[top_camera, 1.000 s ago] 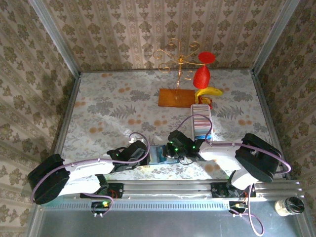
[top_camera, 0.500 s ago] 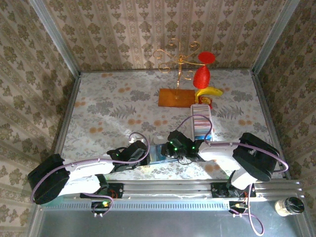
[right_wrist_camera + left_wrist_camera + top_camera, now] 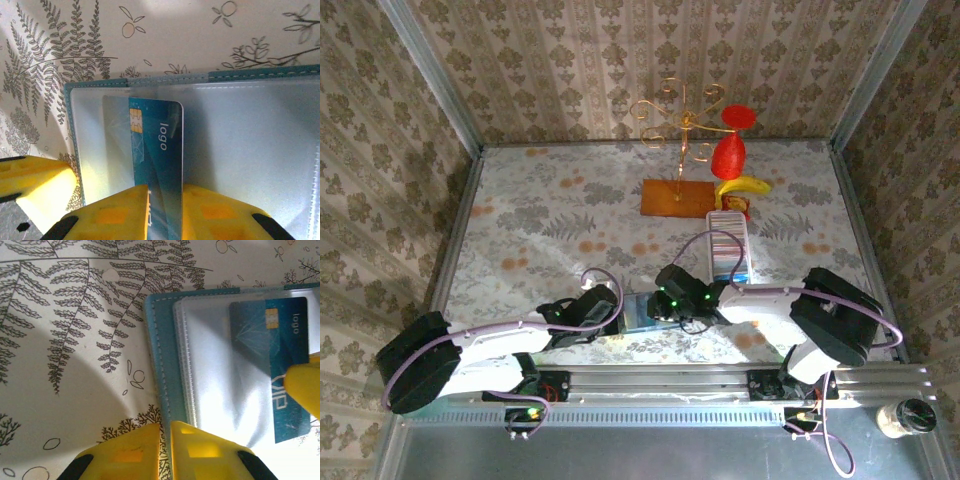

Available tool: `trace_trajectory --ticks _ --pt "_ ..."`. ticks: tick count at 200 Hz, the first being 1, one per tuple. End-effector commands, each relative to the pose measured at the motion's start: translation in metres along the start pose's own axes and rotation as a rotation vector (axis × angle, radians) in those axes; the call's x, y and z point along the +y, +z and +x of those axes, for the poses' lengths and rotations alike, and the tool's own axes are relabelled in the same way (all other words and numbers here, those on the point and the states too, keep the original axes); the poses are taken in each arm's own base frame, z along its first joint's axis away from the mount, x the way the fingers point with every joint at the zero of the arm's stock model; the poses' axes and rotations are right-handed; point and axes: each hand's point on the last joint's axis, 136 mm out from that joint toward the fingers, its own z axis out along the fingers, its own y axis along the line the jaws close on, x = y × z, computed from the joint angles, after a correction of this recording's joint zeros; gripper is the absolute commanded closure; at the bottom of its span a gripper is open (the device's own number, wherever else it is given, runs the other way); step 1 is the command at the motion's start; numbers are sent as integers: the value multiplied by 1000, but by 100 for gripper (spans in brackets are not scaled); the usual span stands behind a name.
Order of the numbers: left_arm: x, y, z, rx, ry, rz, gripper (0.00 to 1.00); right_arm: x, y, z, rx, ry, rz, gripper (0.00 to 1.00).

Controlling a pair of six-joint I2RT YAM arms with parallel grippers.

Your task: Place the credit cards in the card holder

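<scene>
Teal fold-open card holder (image 3: 638, 312) lies open at 6 o'clock on floral table (image 3: 540, 220). L gripper (image 3: 166, 450) fingers pinch its edge. Blue plastic credit card (image 3: 157, 145) lies on the holder; R gripper (image 3: 165, 212) fingers flank it, grip unclear.

White-black arms (image 3: 500, 345), purple cables (image 3: 601, 271), yellow fingers (image 3: 200, 452)

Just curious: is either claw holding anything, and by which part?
The left gripper pinches the card holder by its edge. The right gripper straddles the blue card at its chipless end; clamping cannot be told.
</scene>
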Motion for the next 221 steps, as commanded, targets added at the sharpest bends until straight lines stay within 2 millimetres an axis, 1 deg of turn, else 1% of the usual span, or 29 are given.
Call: trace_trajectory --ticks 1,42,62,89,129,148,187,213,221 --pt "-6 2 -2 -6 -11 13 86 10 5 5 25 -54 10 78" --pt "-5 4 -1 -2 -21 19 87 21 6 7 27 -83 -4 76" --pt "-4 4 -1 -2 -21 18 87 17 4 6 19 -92 25 74" --pt "-4 5 0 0 -22 18 88 12 4 7 15 -87 45 76" --pt "-5 6 1 8 -23 29 89 27 9 6 16 -87 7 75" --pt "-5 5 1 8 -22 27 90 23 7 4 3 -82 28 71" --pt "-4 4 2 7 -23 29 90 7 -5 2 -33 -66 81 71" --pt "-5 5 2 9 -22 30 91 5 -5 3 -29 -65 85 78" --pt "-5 5 2 10 -20 30 91 5 -4 4 -24 -65 89 79"
